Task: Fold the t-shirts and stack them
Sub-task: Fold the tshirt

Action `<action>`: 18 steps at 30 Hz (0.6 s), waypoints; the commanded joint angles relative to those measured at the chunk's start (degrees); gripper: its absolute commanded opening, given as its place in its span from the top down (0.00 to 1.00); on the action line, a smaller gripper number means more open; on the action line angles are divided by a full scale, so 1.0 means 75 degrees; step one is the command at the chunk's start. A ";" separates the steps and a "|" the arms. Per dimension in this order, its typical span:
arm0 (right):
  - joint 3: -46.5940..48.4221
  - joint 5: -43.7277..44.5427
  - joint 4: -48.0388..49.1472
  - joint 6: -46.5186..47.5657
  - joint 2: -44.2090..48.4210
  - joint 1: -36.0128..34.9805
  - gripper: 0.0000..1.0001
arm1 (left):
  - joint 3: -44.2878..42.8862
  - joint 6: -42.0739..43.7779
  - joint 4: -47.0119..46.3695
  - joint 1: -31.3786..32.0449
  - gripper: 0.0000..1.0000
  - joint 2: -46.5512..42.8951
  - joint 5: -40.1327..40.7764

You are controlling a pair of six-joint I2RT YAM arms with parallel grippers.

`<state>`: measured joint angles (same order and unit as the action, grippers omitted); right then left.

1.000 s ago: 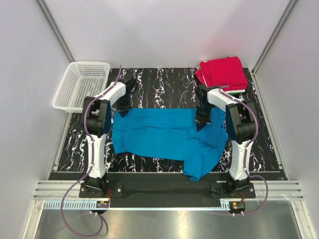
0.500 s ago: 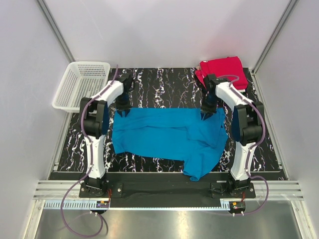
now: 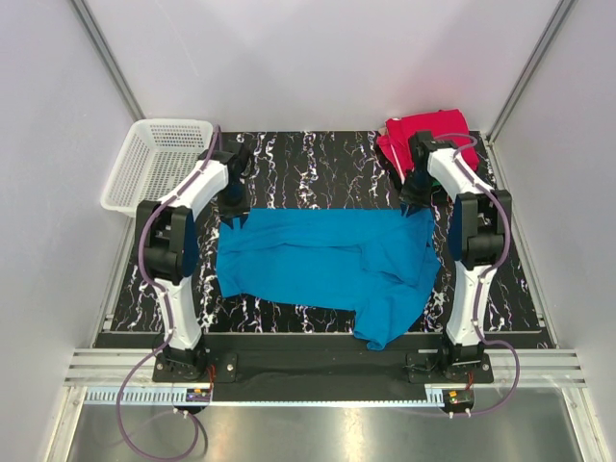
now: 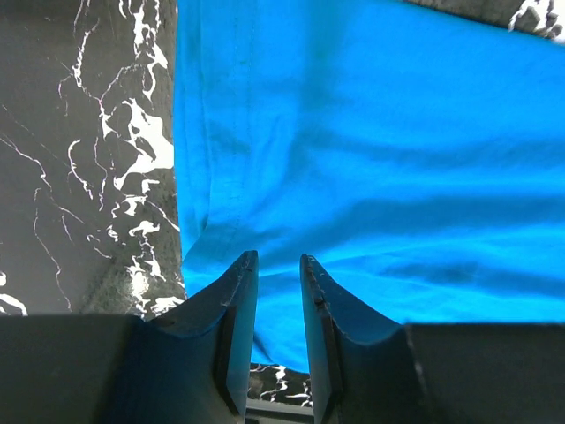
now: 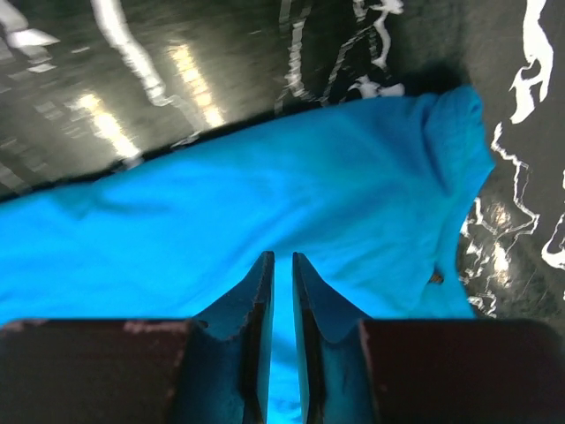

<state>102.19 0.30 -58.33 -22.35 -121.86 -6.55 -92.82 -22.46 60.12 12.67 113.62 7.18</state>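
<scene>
The bright blue t-shirt (image 3: 318, 260) lies spread across the black marble table, with a bunched part hanging toward the near edge. My left gripper (image 3: 232, 218) is at its far left corner. In the left wrist view the fingers (image 4: 276, 258) are nearly closed over the blue cloth (image 4: 371, 159), and creases run toward the tips. My right gripper (image 3: 416, 204) is at the far right corner. In the right wrist view its fingers (image 5: 282, 256) are closed to a thin gap on the cloth (image 5: 265, 203). A folded red t-shirt (image 3: 438, 130) tops a stack at the back right.
A white plastic mesh basket (image 3: 173, 123) stands off the table's back left corner. Grey walls enclose the table on three sides. The right arm reaches past the red stack. Bare marble (image 3: 318, 168) lies behind the blue shirt.
My right gripper moved back and to the right. My left gripper shifted slightly back and left.
</scene>
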 commanded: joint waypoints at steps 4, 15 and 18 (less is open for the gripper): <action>0.0132 0.0804 -0.0063 -0.0137 -0.0333 0.0204 0.80 | -0.0491 0.0217 -0.0164 -0.0036 0.69 0.0424 -0.0184; -0.0126 0.1555 -0.0075 -0.0337 -0.0614 0.0580 0.81 | -0.1979 0.0100 0.0222 -0.0036 0.69 0.1713 0.0238; 0.0085 0.1555 -0.0309 -0.0372 -0.1024 0.0592 0.83 | -0.2354 -0.0028 0.0502 -0.0048 0.71 0.2087 0.0460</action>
<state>101.30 9.69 -58.70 -23.92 -126.17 -2.04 -105.56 -21.89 61.12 12.67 127.22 7.86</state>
